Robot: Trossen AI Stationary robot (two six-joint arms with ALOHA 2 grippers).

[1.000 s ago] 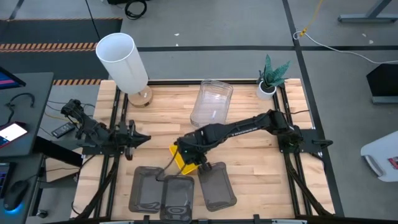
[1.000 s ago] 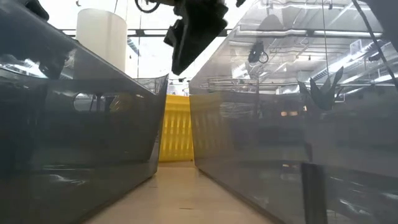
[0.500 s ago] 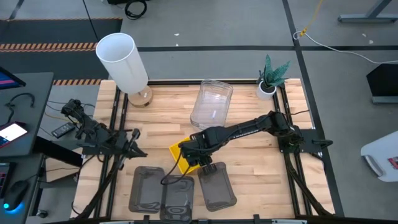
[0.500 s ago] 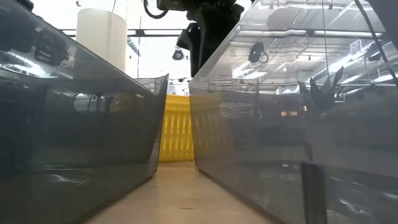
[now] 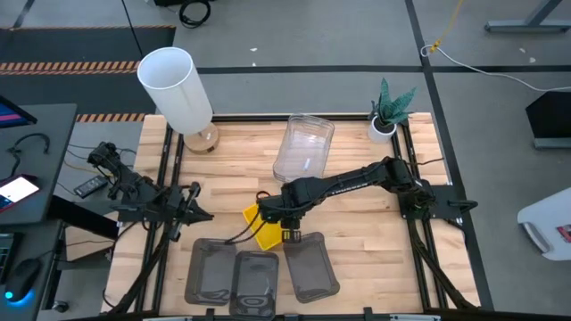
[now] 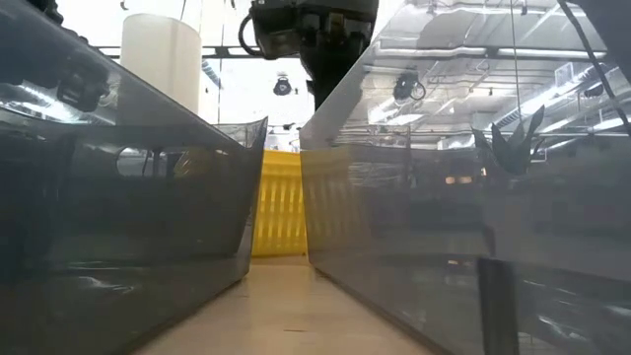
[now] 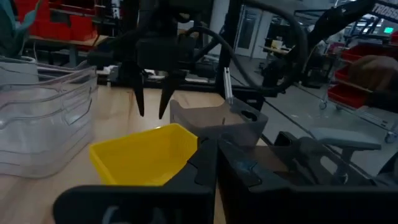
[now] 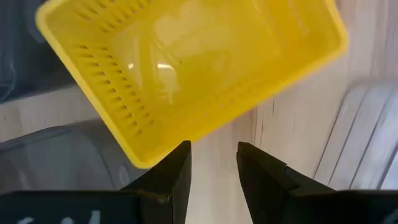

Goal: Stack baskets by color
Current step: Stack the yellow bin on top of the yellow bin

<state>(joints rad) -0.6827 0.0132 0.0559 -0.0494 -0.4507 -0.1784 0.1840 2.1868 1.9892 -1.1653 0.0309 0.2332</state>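
A yellow basket lies askew on the wooden table, open side up, also in the right wrist view and the left wrist view. My right gripper hangs open just above its near right rim, fingers pointing down, bare wood between them. Three dark grey baskets sit side by side along the near edge. Clear baskets are nested at the far middle. My left gripper waits shut at the table's left edge.
A tall white cylinder stands at the far left corner, and a small potted plant at the far right. In the low view grey basket walls stand close on both sides, yellow between them. Bare wood lies right of the baskets.
My right gripper has rolled about its own pointing line while staying over the yellow basket's near right rim, still open. My left gripper has swung its tip a little toward the near edge. The baskets have kept their places.
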